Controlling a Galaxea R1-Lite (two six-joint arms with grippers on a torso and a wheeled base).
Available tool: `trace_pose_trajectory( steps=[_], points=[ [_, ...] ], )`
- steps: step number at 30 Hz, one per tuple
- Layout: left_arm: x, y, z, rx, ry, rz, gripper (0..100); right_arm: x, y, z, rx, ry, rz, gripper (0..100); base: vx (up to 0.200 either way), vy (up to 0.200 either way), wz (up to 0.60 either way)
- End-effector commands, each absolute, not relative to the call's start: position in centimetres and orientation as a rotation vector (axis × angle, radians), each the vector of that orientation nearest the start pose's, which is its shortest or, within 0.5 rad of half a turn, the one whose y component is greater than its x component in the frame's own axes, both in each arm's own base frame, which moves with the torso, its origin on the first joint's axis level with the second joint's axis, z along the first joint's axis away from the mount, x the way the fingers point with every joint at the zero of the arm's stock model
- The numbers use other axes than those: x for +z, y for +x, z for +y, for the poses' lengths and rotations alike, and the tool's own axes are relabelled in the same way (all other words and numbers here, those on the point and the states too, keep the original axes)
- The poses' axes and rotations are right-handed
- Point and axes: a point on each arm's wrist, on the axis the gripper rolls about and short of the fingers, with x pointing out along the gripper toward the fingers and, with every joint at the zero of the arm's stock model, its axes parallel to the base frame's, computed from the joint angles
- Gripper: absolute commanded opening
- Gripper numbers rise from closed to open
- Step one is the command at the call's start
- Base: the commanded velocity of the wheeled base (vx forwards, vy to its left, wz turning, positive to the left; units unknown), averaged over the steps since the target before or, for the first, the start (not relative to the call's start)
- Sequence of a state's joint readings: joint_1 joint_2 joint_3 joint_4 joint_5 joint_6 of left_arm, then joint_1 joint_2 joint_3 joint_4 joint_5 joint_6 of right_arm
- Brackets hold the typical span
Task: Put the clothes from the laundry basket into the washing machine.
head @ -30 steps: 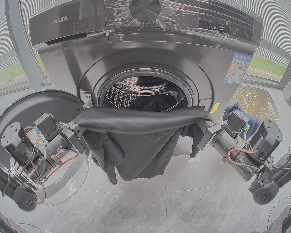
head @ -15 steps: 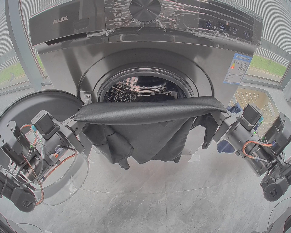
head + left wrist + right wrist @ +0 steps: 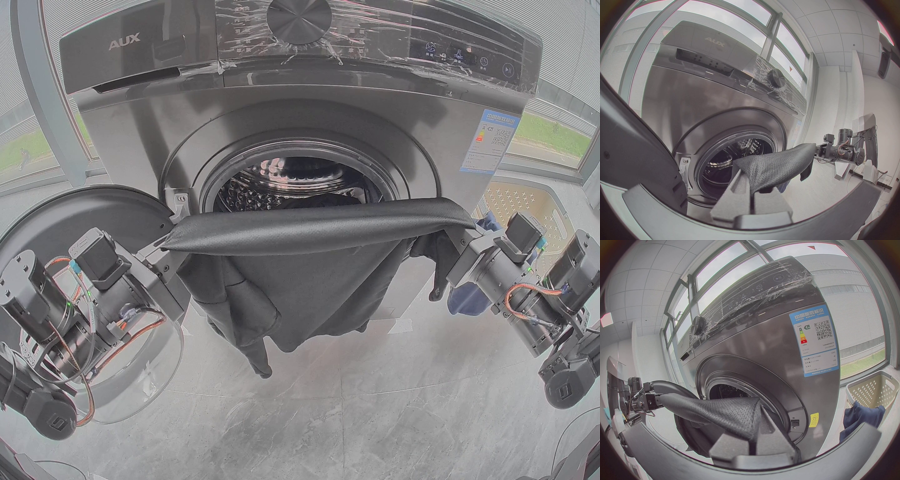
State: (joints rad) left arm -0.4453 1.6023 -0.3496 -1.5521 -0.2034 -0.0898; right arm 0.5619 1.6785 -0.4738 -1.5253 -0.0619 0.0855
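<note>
Your left gripper and right gripper each pinch tight on one end of a black garment. It stretches across the washing machine's open mouth, with loose folds hanging below.

Bright daylight thru windows, drum glare (fisheye-bent edges)

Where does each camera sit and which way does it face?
Head view: robot's head, looking down at the washing machine; both arms show.
Left wrist view: left wrist, facing the drum; left gripper clamps the black garment.
Right wrist view: right wrist, facing the drum; right gripper clamps the garment.
Shared: both wrist views show the opposite gripper.
</note>
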Motion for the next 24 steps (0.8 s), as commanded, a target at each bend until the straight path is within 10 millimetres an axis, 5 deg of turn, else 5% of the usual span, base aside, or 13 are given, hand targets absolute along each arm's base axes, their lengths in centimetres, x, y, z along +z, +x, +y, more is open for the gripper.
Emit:
trace_pose_trajectory(
  steps=[1,24],
  points=[
    [19.3,21.3,-10.7,-0.655,-0.129,-0.299,0,19.4,22.3,13.8,0.506,0.18,-0.285,0,0.0,0.0,0.0],
    [19.7,22.3,-14.3,-0.758,-0.154,-0.313,0,18.6,21.1,13.8,0.545,0.169,-0.251,0,0.0,0.0,0.0]
  ],
)
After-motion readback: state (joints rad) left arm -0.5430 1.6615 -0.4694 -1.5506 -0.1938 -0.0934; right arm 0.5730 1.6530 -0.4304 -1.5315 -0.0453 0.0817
